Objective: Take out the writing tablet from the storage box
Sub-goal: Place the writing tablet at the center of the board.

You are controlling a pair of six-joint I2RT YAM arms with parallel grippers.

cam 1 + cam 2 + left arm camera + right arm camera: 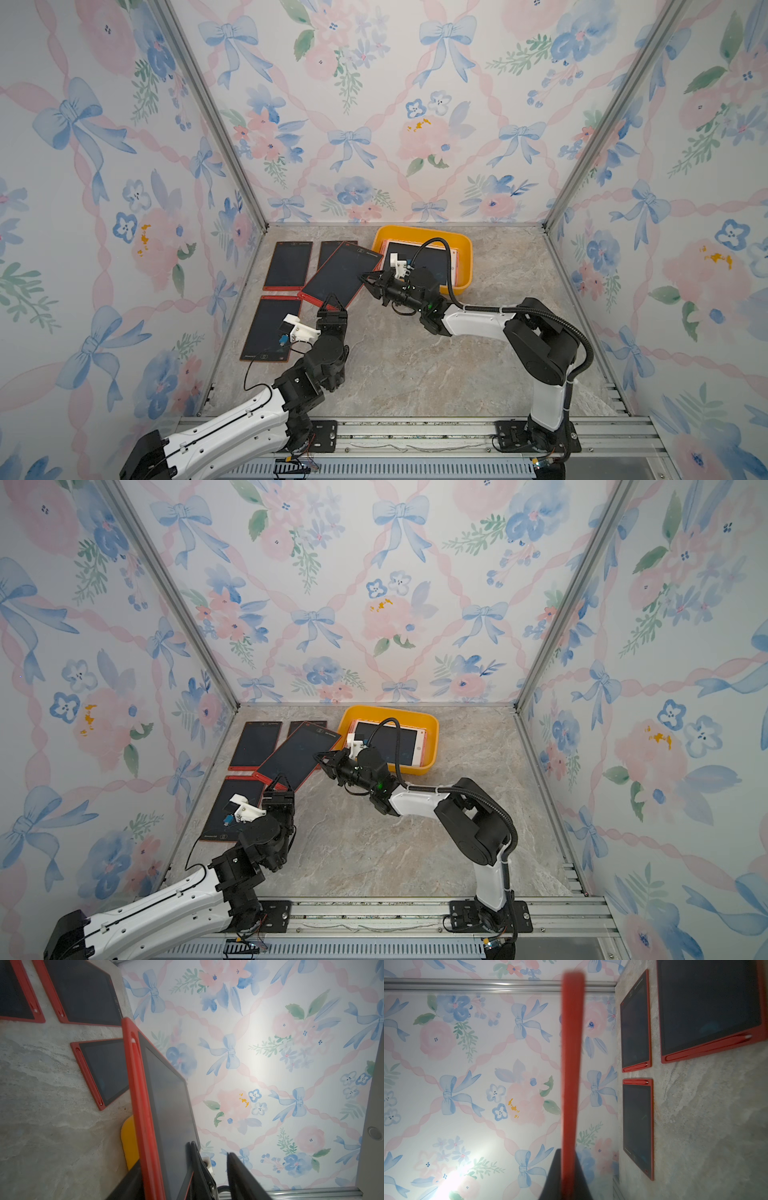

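**Now out of the box: writing tablet (338,270) held aloft by one edge**

The red-framed writing tablet is seen clear of the storage box (465,253). It is tilted in the air above the surface (415,365), between the box and the tablets laid out beside it. It is pinched at the edge nearest the box by the right gripper (368,278), whose jaws are closed tight on the red frame. In the right wrist view the frame is shown running edge-on out from between them. The left gripper (332,301) is placed at the adjoining, lower edge, its jaws standing wide to either side of the frame with nothing gripped. A hand-over between the arms is suggested by this arrangement, though its direction cannot be read. The thin edge is probably taken because the flat face offers no purchase.

Three more red tablets are laid flat on the surface: one (288,266) at the far side, one (270,332) nearer the left arm, and one (330,249) largely covered by the held tablet. A pink-framed tablet (411,746) is seen lying in the box, partly masked by the right wrist and its cable. Whether others are stacked beneath it cannot be made out. Whether the left fingers brush the frame is not settled either, since one finger is blurred and cut off at the picture's edge in the left wrist view.
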